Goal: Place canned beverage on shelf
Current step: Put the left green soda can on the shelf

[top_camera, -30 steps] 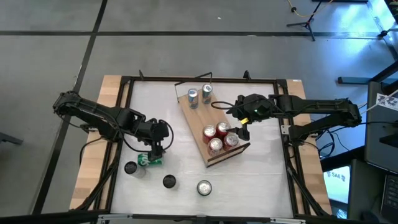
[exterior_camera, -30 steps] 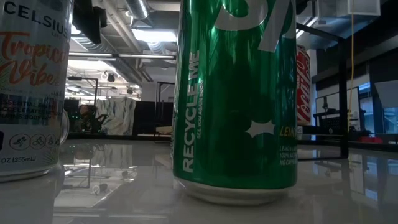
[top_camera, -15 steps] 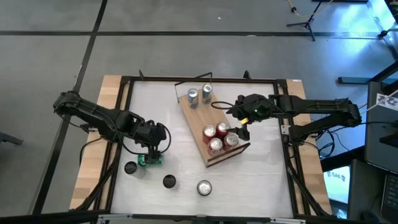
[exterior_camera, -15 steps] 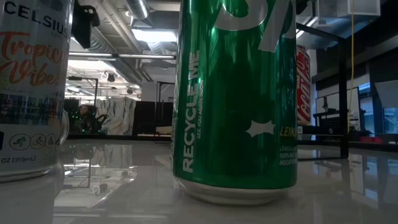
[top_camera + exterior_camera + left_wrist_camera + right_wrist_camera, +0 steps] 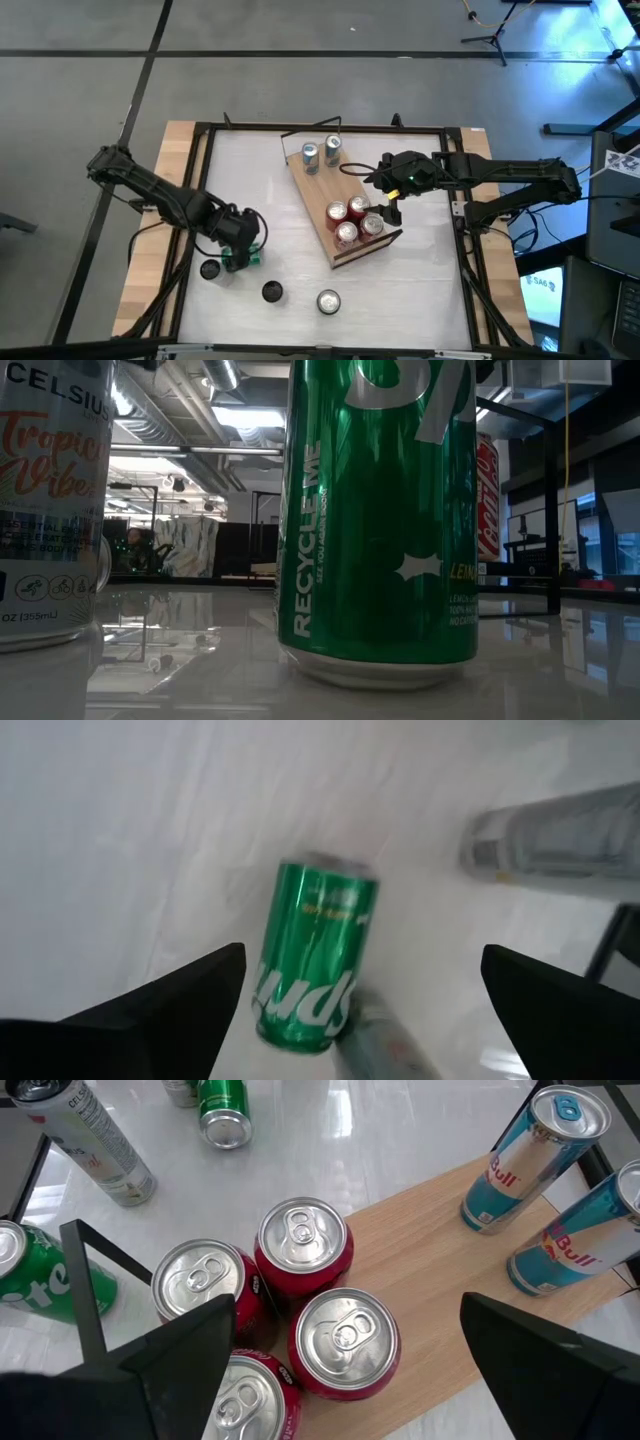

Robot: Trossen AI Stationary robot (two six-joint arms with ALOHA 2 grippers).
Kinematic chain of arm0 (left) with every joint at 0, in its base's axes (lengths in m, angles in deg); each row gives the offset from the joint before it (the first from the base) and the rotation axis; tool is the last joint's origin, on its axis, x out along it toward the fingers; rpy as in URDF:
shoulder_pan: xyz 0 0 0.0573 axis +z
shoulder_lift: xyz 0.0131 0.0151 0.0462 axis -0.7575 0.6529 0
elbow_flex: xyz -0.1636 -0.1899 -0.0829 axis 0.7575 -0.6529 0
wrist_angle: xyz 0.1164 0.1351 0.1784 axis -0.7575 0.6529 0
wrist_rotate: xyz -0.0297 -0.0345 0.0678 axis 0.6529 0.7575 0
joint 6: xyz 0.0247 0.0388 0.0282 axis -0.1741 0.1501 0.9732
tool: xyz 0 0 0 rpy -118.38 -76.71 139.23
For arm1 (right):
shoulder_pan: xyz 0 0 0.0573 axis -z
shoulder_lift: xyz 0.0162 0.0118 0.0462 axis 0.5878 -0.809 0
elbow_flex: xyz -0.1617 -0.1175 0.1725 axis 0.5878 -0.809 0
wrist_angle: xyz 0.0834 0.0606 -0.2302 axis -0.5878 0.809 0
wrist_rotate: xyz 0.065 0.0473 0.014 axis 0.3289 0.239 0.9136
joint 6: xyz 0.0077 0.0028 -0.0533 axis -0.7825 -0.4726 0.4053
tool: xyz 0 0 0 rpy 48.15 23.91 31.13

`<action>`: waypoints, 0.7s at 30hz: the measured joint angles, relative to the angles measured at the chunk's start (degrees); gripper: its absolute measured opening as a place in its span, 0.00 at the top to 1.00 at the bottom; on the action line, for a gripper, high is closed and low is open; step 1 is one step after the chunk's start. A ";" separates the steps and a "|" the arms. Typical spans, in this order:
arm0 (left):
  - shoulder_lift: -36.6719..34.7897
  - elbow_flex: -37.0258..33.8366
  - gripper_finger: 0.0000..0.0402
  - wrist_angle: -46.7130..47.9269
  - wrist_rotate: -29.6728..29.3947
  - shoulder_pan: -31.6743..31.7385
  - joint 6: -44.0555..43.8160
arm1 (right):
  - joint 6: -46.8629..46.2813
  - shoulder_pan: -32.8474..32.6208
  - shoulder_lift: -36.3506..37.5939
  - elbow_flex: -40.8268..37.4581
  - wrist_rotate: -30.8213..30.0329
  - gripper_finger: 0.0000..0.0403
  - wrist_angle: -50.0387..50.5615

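Note:
A green can (image 5: 315, 955) lies on its side on the white table near the left front; it also shows in the high view (image 5: 249, 259). My left gripper (image 5: 240, 248) hangs over it, open. Its fingers stand on either side of the can without touching it. The shelf (image 5: 322, 190) is a light-wood board lying slanted at mid table. It carries several red cans (image 5: 300, 1245) at its near end and two blue-silver cans (image 5: 535, 1150) at its far end. My right gripper (image 5: 390, 212) hovers open and empty over the red cans.
A dark-topped can (image 5: 210, 270) stands close beside the green one. A tall white can (image 5: 50, 500) and another green can (image 5: 380, 520) stand near the front edge. A black frame (image 5: 200, 160) runs around the table.
My left gripper has gone toward the table's near edge and a little left, coming over the lying green can, which it now largely covers in the high view.

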State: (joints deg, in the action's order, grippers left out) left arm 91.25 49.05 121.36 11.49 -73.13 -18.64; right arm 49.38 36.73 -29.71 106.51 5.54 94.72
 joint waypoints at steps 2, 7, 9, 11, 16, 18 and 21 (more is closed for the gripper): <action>-0.07 -1.58 0.02 -0.25 0.08 -0.28 -0.89 | 0.00 0.00 0.00 0.00 -0.01 0.06 0.00; -0.04 -4.72 0.02 -0.30 0.09 -0.94 -1.00 | 0.00 0.00 0.00 0.00 -0.02 0.06 0.00; -0.04 -6.06 0.02 -0.26 0.43 -0.93 -1.02 | -0.02 0.00 0.00 0.00 0.00 0.06 0.00; -0.04 -7.31 0.02 -0.38 1.06 -0.89 -1.04 | 0.00 0.00 0.00 0.00 -0.01 0.06 0.00; -0.04 -11.36 0.02 -4.38 3.20 -0.91 -1.00 | 0.00 0.00 0.00 0.00 -0.01 0.06 0.00; -0.06 -12.86 0.02 -6.65 3.44 -0.91 -1.00 | -0.01 0.00 0.00 0.00 -0.02 0.06 0.00; -0.04 -14.78 0.02 -9.90 3.55 -0.91 -0.93 | -0.01 0.00 0.00 0.00 -0.02 0.06 0.00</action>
State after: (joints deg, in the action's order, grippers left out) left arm 91.21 34.27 111.46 15.04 -74.04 -19.58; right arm 49.37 36.73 -29.71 106.51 5.52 94.72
